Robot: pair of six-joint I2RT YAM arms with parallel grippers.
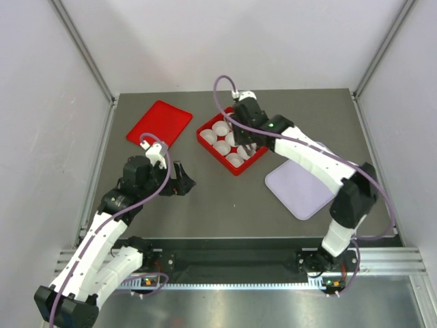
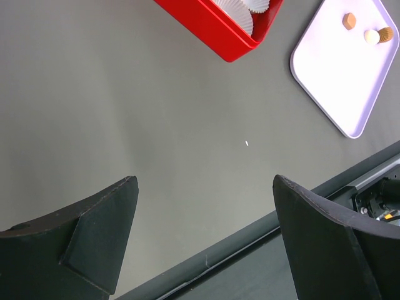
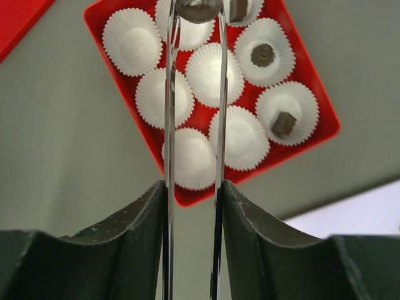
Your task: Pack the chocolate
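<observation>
My right gripper (image 3: 194, 187) is shut on metal tongs (image 3: 170, 125). Their tips pinch a dark round chocolate (image 3: 199, 9) above the far row of the red box (image 3: 312, 134). The box holds several white paper cups. Three cups on its right side each hold a dark piece: one round (image 3: 262, 55), one square (image 3: 284, 124), one at the top edge (image 3: 237, 9). Light tan and orange pieces (image 2: 349, 20) lie on the lavender tray (image 2: 337, 81). My left gripper (image 2: 205, 181) hangs open over bare table, left of the box (image 1: 256, 158).
A red lid (image 1: 159, 123) lies flat at the back left of the table. The lavender tray (image 1: 300, 188) sits right of the box, under my right arm. A dark rail (image 2: 250, 250) runs along the table's near edge. White walls close in both sides.
</observation>
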